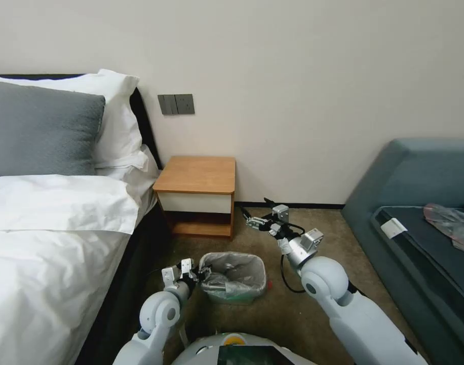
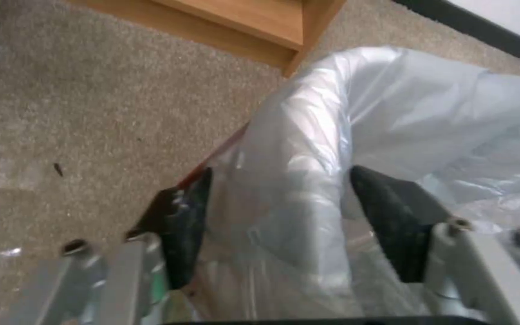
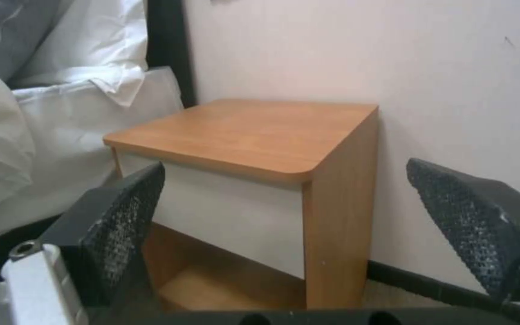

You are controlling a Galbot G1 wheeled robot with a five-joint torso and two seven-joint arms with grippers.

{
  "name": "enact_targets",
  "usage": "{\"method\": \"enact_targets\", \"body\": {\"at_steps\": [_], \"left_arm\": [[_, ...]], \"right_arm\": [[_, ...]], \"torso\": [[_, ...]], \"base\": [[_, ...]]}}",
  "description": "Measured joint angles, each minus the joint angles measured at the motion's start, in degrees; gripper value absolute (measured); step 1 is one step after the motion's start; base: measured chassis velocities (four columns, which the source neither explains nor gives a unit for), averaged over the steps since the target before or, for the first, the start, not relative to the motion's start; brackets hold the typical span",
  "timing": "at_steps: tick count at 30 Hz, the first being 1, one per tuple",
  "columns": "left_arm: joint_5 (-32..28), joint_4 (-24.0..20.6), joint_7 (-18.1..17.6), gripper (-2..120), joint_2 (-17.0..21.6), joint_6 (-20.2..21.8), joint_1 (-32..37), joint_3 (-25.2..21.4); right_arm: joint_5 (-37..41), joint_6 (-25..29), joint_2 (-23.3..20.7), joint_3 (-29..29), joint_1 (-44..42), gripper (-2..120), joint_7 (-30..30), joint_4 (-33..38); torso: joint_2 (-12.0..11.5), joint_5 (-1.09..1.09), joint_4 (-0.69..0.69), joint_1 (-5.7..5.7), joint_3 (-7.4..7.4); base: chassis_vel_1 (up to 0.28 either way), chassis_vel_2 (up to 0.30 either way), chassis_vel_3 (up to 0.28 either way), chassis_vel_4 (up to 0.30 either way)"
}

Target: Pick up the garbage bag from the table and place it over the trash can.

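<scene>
The garbage bag (image 1: pixel 236 264), grey and wrinkly, is draped over the mouth of the trash can (image 1: pixel 235 300), which stands on the carpet in front of the table (image 1: pixel 199 175). My left gripper (image 1: pixel 199 274) is at the can's left rim. In the left wrist view its fingers (image 2: pixel 188 216) stand apart on either side of the bag-covered rim (image 2: pixel 308 149), one outside and one inside, so the left gripper (image 2: pixel 281 212) is open. My right gripper (image 1: pixel 249 221) hovers open and holds nothing, to the right of the table's front; in the right wrist view the right gripper (image 3: pixel 284 198) faces the table (image 3: pixel 254 131).
A bed (image 1: pixel 54 238) with white linen and pillows fills the left side, close to the trash can. A blue-grey sofa (image 1: pixel 419 203) with a plastic packet (image 1: pixel 452 223) on it stands at the right. Bare carpet (image 1: pixel 293 314) lies between them.
</scene>
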Motion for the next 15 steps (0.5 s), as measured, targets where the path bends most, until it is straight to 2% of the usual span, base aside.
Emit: {"method": "enact_targets", "body": {"at_steps": [3, 4, 7, 14, 15], "left_arm": [[0.4, -1.3, -0.1, 80, 0.3, -0.3, 0.4, -0.1], [0.4, -1.3, -0.1, 80, 0.3, -0.3, 0.4, -0.1], [0.5, -2.6, -0.3, 95, 0.8, -0.4, 0.7, -0.3], [1.6, -2.7, -0.3, 100, 0.8, -0.8, 0.7, -0.5], [3.6, -2.9, -0.1, 100, 0.9, -1.5, 1.2, -0.3]], "right_arm": [[-0.3, -0.1, 0.6, 0.0, -0.4, 100, 0.1, -0.1], [-0.3, -0.1, 0.6, 0.0, -0.4, 100, 0.1, -0.1], [-0.6, -0.2, 0.9, 0.0, -0.4, 100, 0.1, -0.3], [-0.7, -0.3, 1.3, 0.0, -0.4, 100, 0.2, -0.6], [-0.7, -0.3, 1.4, 0.0, -0.4, 100, 0.2, -0.8]], "torso": [[0.0, 0.00, 0.00, 0.00, 0.00], [0.0, 0.00, 0.00, 0.00, 0.00], [0.0, 0.00, 0.00, 0.00, 0.00], [0.0, 0.00, 0.00, 0.00, 0.00], [0.0, 0.00, 0.00, 0.00, 0.00]], "base": [[0.000, 0.000, 0.000, 0.000], [0.000, 0.000, 0.000, 0.000], [0.000, 0.000, 0.000, 0.000], [0.000, 0.000, 0.000, 0.000], [0.000, 0.000, 0.000, 0.000]]}}
